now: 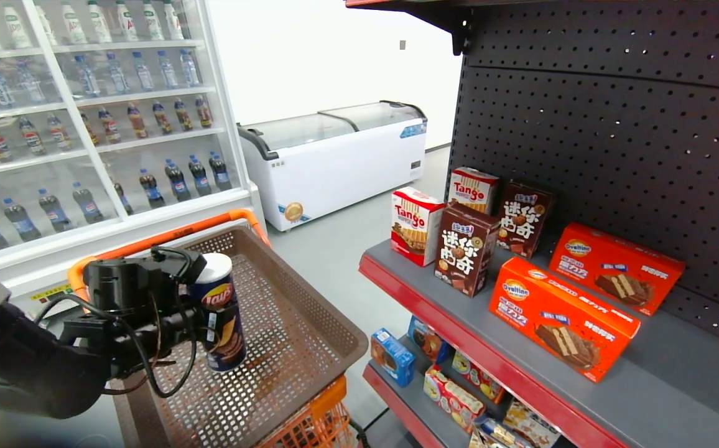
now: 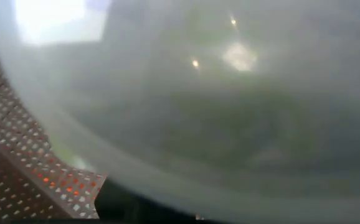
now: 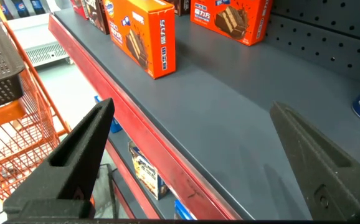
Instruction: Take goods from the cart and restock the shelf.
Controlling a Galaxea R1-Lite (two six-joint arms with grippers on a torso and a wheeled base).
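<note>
Head view has the left pincer (image 1: pixel 209 328) clamped around a chips can (image 1: pixel 221 292), held upright over the cart basket (image 1: pixel 310 336), well apart from the shelf (image 1: pixel 677 386). The right pincer (image 3: pixel 189 118) hovers over the shelf, jaws wide apart and holding nothing. Probably best to lift the can clear of the basket rim, keep it upright, and aim for the bare stretch beside the orange boxes (image 1: pixel 561 317).

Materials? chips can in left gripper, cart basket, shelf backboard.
Chips can: likely printed cardboard tube, glossy, with a white plastic-looking lid. Cart basket: brown perforated plastic, matte, by the look. Shelf backboard: dark pegboard, probably painted metal, rows of holes.
</note>
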